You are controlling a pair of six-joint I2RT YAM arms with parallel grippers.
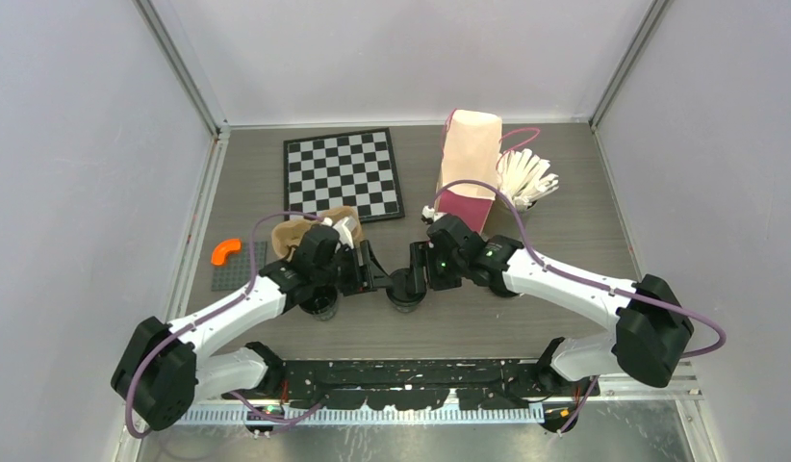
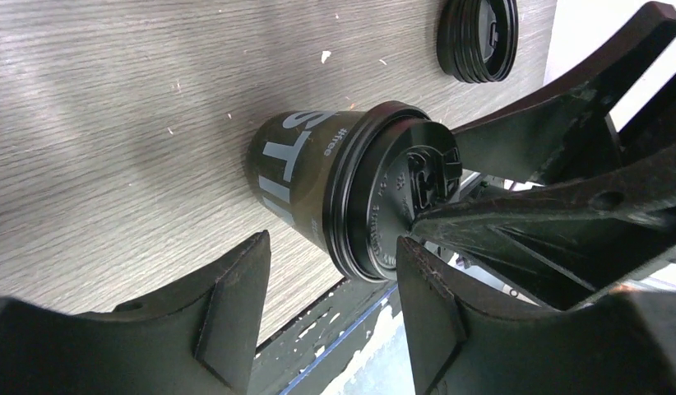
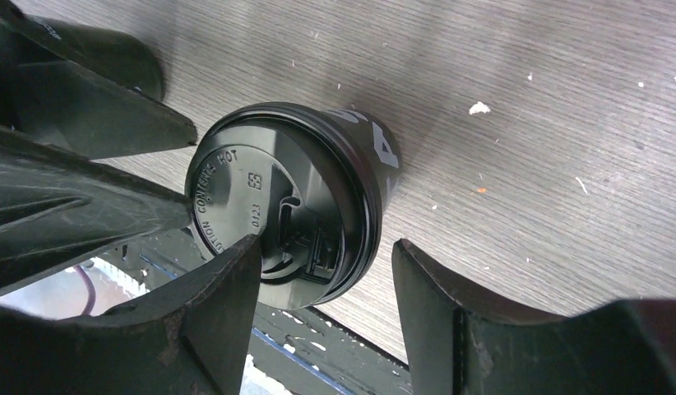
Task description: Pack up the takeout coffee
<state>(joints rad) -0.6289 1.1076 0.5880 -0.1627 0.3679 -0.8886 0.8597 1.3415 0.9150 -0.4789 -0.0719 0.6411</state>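
**Student:** Centre of the figure: where is the cup (image 2: pixel 294 164) standing?

**Tutor:** It is standing on the table (image 1: pixel 584 212), near the front edge and midway between the two arms. Its lid (image 3: pixel 236 189) is sitting on the rim. The two grippers are pointing at it from opposite sides.

**Student:** Is the left gripper (image 2: pixel 331 240) gripping it?

**Tutor:** No. Its jaws are standing apart and are clamping nothing. The tips are reaching only as far as the lid's edge, and whether they are touching the cup cannot be told.

**Student:** And the right gripper (image 3: pixel 326 243)?

**Tutor:** It is likewise spread wide, with nothing held. One of its fingers (image 3: pixel 228 304) is lying over the top of the lid, and its tip is appearing to touch near the sip hole. The other finger is hanging beside the cup, clear of its wall.

**Student:** Where are the remaining coffee parts lying?

**Tutor:** A second cup (image 1: pixel 319 306) is standing under the left arm, just left of the first. A stack of loose lids (image 2: pixel 477 37) is standing on the table, apart from the lidded cup.

**Student:** And the packing items?

**Tutor:** The bag (image 1: pixel 472 154) is sitting at the back right, well apart from both cups. The tray (image 1: pixel 291 234) is lying just behind the left gripper.
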